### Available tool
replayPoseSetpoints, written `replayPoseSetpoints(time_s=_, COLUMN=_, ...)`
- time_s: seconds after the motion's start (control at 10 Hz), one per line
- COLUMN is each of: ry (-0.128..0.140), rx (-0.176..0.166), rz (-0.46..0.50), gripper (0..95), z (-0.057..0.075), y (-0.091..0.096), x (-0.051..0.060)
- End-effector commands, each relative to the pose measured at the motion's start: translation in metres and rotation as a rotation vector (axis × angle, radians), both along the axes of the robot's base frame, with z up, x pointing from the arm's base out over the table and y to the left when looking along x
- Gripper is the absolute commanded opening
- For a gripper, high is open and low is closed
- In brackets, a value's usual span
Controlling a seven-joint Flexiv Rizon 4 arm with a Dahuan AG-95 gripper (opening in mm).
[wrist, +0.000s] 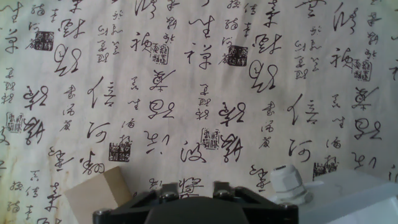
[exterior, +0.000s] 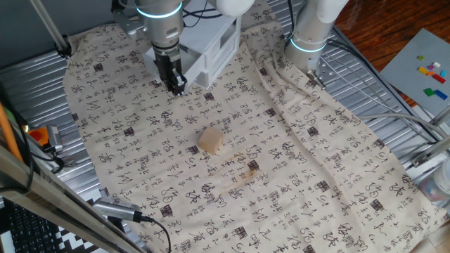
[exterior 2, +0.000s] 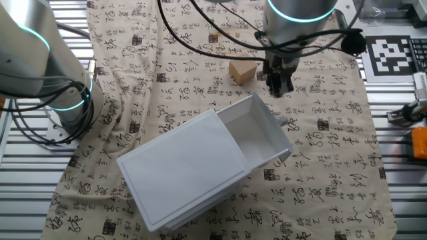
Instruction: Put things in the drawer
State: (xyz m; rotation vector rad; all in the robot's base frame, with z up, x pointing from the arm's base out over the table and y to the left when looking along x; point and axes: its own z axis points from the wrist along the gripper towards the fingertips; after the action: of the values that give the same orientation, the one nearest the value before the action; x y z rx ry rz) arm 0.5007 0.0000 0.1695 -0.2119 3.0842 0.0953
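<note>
The pale tan wooden block lies on the patterned cloth, also in the other fixed view and at the lower left of the hand view. The white cabinet has its drawer pulled out and empty, with its round knob at the front. The knob sits at the lower right of the hand view. My gripper hangs well above the cloth between block and knob, holding nothing. Its jaws stand a little apart with cloth showing between them. In one fixed view it is in front of the cabinet.
A second arm stands at the cloth's far edge, also in the other fixed view. A brownish stain marks the cloth near the block. Small coloured toy bricks lie on a grey plate off the cloth. Cables run at the table's sides.
</note>
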Motion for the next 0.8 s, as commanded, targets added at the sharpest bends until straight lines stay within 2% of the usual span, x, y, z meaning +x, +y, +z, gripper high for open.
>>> replayPoseSetpoints(time_s=0.1, ry=0.002, rx=0.000, rz=0.005, gripper=0.0, z=0.0007, y=0.0001, x=-0.0006)
replayPoseSetpoints(time_s=0.6, ry=0.003, rx=-0.005, rz=0.042, gripper=0.0, z=0.0007, y=0.0001, x=-0.0006)
replayPoseSetpoints(time_s=0.8, ry=0.008, rx=-0.013, rz=0.048, gripper=0.0, z=-0.0001, y=0.0056, x=0.0022)
